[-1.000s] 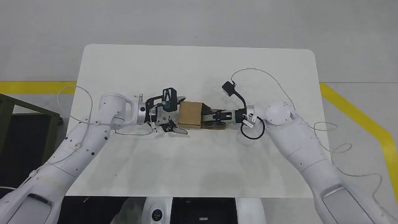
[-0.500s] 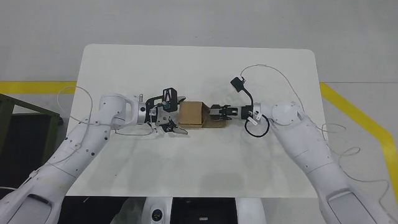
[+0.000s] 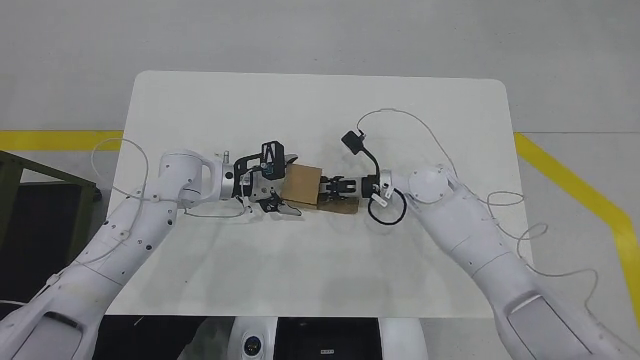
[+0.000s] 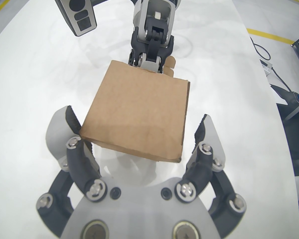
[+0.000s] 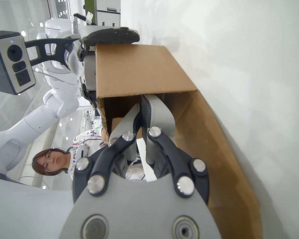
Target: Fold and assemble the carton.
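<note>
A brown cardboard carton (image 3: pixel 302 185) lies on its side in the middle of the white table (image 3: pixel 300 110), one end open with a long flap flat on the table (image 5: pixel 229 165). My right gripper (image 5: pixel 141 103) is shut, its fingers pushed together into that open end; my left gripper appears at the carton's far end (image 4: pixel 152 60). My left gripper (image 4: pixel 137 125) is open around the carton's closed end (image 4: pixel 139 115), one fingertip (image 4: pixel 68 121) touching a corner and the other (image 4: pixel 205 133) standing apart. In the top view, the left gripper (image 3: pixel 272 198) and right gripper (image 3: pixel 333 188) face each other across the carton.
A thin cable (image 3: pixel 420 118) loops over the table behind the right arm. Bare tabletop lies in front of and behind the carton. Yellow floor tape (image 3: pixel 560 175) runs past the table's edges.
My right gripper drew back a little, then pushed left into the carton's open end. The carton turned slightly and slid toward the left gripper, which kept still.
</note>
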